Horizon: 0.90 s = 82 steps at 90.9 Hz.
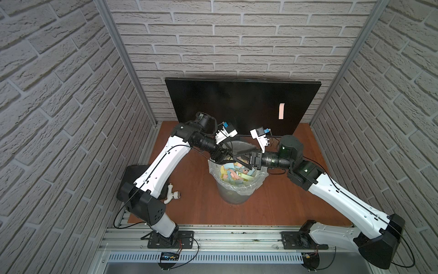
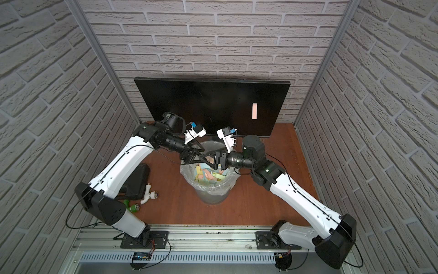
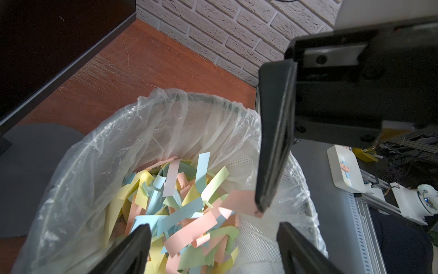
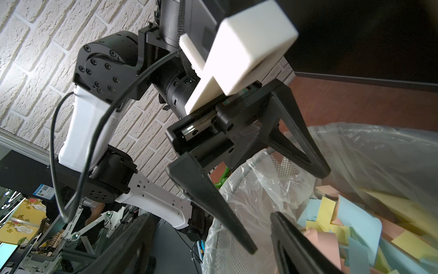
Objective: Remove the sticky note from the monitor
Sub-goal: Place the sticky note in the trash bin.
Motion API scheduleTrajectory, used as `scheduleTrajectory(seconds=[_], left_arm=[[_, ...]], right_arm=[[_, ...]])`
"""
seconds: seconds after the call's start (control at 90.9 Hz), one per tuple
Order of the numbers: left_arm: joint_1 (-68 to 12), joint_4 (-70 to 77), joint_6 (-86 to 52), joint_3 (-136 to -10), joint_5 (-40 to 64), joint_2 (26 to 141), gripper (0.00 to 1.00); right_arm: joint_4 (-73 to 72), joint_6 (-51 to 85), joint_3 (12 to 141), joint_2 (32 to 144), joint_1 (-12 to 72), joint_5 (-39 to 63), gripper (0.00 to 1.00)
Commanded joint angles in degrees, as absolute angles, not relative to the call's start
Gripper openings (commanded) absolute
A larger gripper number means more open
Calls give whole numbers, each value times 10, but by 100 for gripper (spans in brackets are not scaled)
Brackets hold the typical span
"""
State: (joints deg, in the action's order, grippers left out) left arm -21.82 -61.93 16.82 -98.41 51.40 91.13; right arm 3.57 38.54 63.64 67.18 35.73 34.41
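The monitor (image 1: pixel 237 104) (image 2: pixel 208 104) leans against the back wall, with a pink sticky note (image 1: pixel 281 111) (image 2: pixel 254 111) on the right part of its dark screen. Both grippers hang over the lined bin (image 1: pixel 237 189) in front of it, tips nearly meeting. My left gripper (image 1: pixel 231 156) (image 3: pixel 213 227) is open, with only the heap of paper strips below it. My right gripper (image 1: pixel 239 156) (image 4: pixel 209 215) is open too. In the left wrist view a loose pink note (image 3: pixel 239 201) touches the tip of one right finger (image 3: pixel 272 142); whether it sticks there I cannot tell.
The bin's plastic liner (image 3: pixel 201 95) holds several pink, blue, yellow and green strips. A black slab (image 1: pixel 132 170) lies at the table's left under my left arm, with a white fitting (image 1: pixel 171 193) and a green one (image 2: pixel 131 206) beside it. The monitor's grey foot (image 3: pixel 35 166) stands next to the bin.
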Motion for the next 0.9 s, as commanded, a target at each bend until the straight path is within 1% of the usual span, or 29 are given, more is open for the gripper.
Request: scheduleTrajectory(seconds=[0.0, 0.22, 0.638, 0.792, 0.891], left_arm=[[-218, -611, 166, -1001, 518, 909, 90], [-217, -594, 149, -1001, 501, 918, 91], [-217, -584, 142, -1000, 461, 928, 91], [-217, -582, 140, -1000, 458, 930, 91], [-217, -585, 144, -1000, 452, 929, 91]], right_arm=[[32, 374, 642, 676, 357, 342, 81], [2, 393, 638, 682, 361, 364, 80], [4, 389, 654, 678, 363, 378, 79], [18, 378, 664, 674, 363, 374, 79], [39, 364, 670, 666, 362, 352, 79]])
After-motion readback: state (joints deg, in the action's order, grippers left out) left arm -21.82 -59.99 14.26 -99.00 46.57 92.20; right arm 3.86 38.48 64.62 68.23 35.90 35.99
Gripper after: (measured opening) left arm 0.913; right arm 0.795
